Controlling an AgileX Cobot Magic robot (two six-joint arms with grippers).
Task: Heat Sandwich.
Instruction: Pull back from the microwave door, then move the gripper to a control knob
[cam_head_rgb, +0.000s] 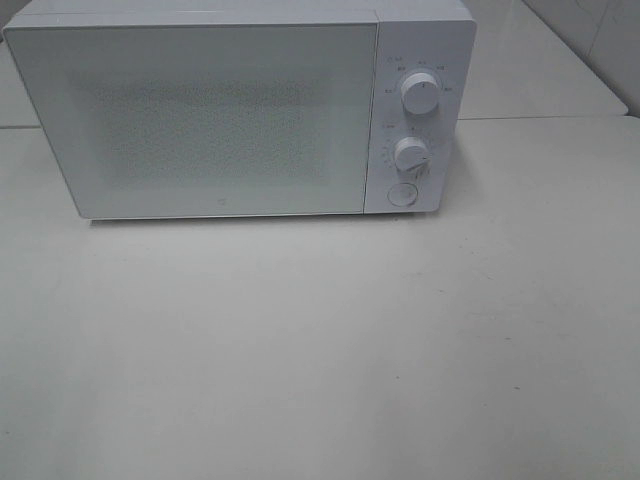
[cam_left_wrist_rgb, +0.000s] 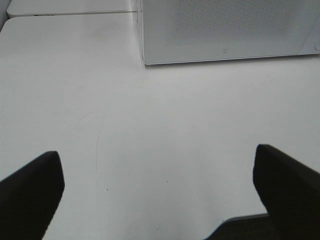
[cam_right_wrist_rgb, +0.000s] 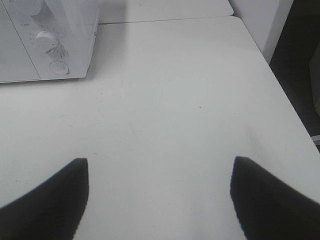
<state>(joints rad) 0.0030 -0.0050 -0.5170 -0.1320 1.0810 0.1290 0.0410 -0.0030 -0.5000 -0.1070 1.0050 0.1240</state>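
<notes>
Nearest the cameras, the left gripper (cam_left_wrist_rgb: 156, 151) hung over the near part of the table (cam_head_rgb: 320, 350). Its two dark fingers (cam_left_wrist_rgb: 30, 192) stood wide apart, with only bare white top between them. The right gripper (cam_right_wrist_rgb: 160, 160) hung the same way toward the right edge, its jaws also spread wide and holding nothing. Neither gripper showed in the high view.

The sandwich appeared in no view, so I could not tell where it lay or how it sat relative to either gripper.

Ahead of the grippers ran the plain white tabletop. Its right edge and far right corner were visible from the right wrist, with dark floor past them, and its far left corner from the left wrist.

By the far edge stood a white microwave (cam_head_rgb: 220, 110), facing forward, well apart from both grippers. Its door (cam_head_rgb: 200, 120) was shut, and the speckled window gave no look inside. The control strip ran down the microwave's right side: an upper knob (cam_head_rgb: 421, 92), a lower knob (cam_head_rgb: 412, 154) below it, and a round button (cam_head_rgb: 402, 193) at the bottom. From the right wrist the lower knob and button were in view ahead and to the left.

Behind the microwave, across a seam, lay a second white table (cam_head_rgb: 540, 70).
</notes>
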